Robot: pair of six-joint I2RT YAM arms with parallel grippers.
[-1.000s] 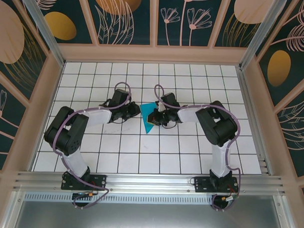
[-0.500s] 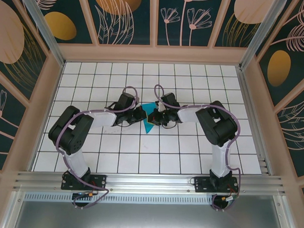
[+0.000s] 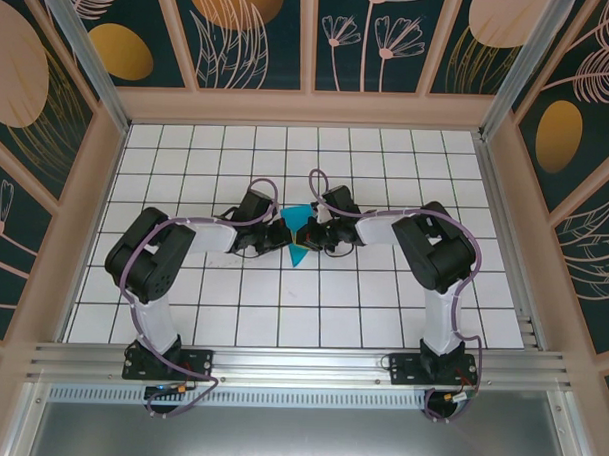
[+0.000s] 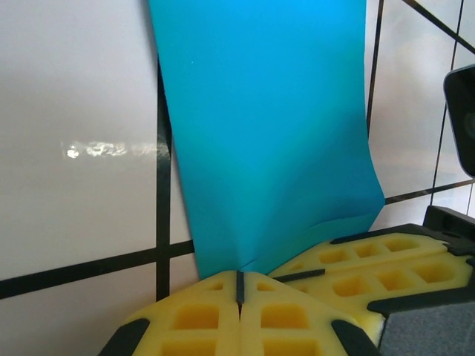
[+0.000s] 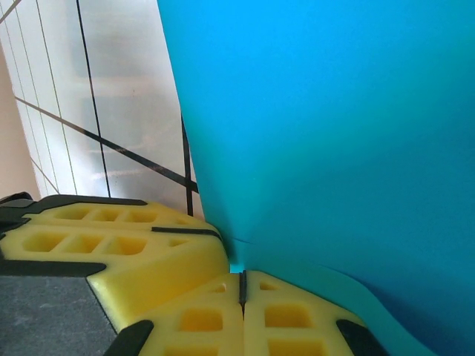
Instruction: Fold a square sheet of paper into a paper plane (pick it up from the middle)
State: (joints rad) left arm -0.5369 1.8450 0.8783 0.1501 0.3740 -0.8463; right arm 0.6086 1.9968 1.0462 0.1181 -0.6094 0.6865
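The bright cyan-blue sheet of paper [image 3: 297, 233] hangs folded between my two grippers at mid-table, with a pointed tip toward the near side. My left gripper [image 3: 283, 231] comes in from the left and is shut on the paper's edge. My right gripper [image 3: 308, 233] meets it from the right, shut on the same edge. In the left wrist view the paper [image 4: 267, 133] rises from the shut left gripper [image 4: 240, 278], with the right gripper's yellow fingers [image 4: 386, 259] pressed alongside. From the right wrist, the paper [image 5: 334, 126] stands above the shut right gripper [image 5: 242, 280].
The white grid table [image 3: 282, 307] is walled by a wooden frame [image 3: 304, 108] at the back and sides. A metal rail [image 3: 300, 363] runs along the near edge, by the arm bases.
My left arm has reached rightward to the paper and its gripper has closed on the edge. The right gripper has held the paper still.
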